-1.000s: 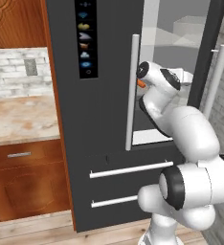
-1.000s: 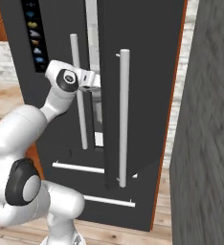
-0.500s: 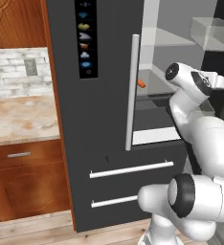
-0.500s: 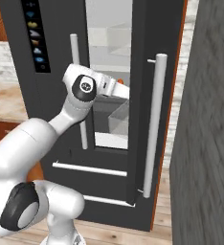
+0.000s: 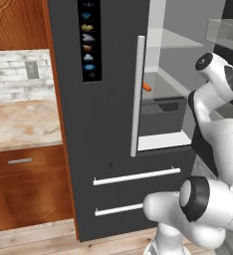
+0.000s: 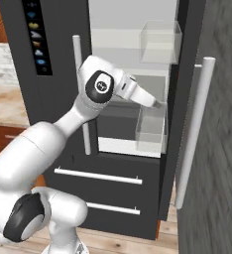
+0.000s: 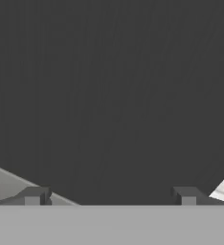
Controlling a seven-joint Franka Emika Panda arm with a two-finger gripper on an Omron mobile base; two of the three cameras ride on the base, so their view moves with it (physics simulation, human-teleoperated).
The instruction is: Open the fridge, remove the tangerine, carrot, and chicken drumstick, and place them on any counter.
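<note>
Now the fridge (image 5: 113, 124) door swung wider than before, carrot (image 5: 147, 87) on shelf, jaws spread wide, empty.

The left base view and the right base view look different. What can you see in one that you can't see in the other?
The left base view has the carrot poking out from behind the fridge's shut left door, and a big stretch of counter over the wooden cabinets. The right base view has the swung-open door with its long handle and clear bins. Both have the fridge, its two lower drawers, the strip of icons and the white arm.
</note>
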